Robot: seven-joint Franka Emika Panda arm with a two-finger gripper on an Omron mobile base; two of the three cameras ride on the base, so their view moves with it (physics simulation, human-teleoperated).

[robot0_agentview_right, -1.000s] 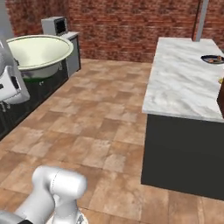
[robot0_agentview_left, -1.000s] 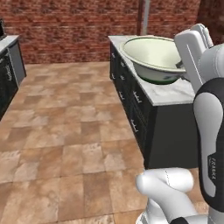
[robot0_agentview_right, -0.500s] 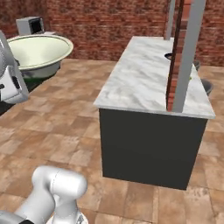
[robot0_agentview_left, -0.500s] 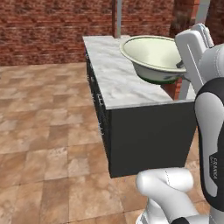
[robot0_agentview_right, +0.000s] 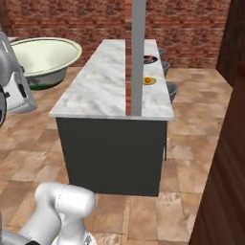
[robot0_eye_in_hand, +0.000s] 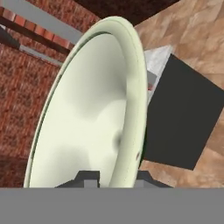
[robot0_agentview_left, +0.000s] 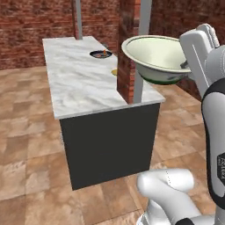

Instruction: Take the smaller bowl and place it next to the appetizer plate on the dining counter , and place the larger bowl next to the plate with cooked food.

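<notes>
My gripper (robot0_eye_in_hand: 116,177) is shut on the rim of the larger bowl (robot0_agentview_left: 154,56), a wide cream bowl with green marks outside, held in the air level with the counter's near right corner. In the right base view the larger bowl (robot0_agentview_right: 44,56) hangs left of the dining counter (robot0_agentview_right: 109,83). The dining counter (robot0_agentview_left: 81,85) runs away from me. The plate with cooked food (robot0_agentview_left: 101,54) lies far along it, dark with orange strips. The yellow appetizer plate (robot0_agentview_right: 149,81) lies nearer, and the plate with cooked food (robot0_agentview_right: 150,59) beyond it. The smaller bowl is out of view.
A brick pillar with a grey post (robot0_agentview_left: 131,48) stands on the counter's near right part; the same post (robot0_agentview_right: 138,55) cuts the right base view. Grey bar stools (robot0_agentview_right: 171,89) line the counter's right side. A dark wooden wall (robot0_agentview_right: 233,124) rises at right. Tiled floor surrounds the island.
The base has driven and turned, so the whole scene has shifted: the counter's short end now faces me and both plates have come into sight. The bowl stays in my gripper.
</notes>
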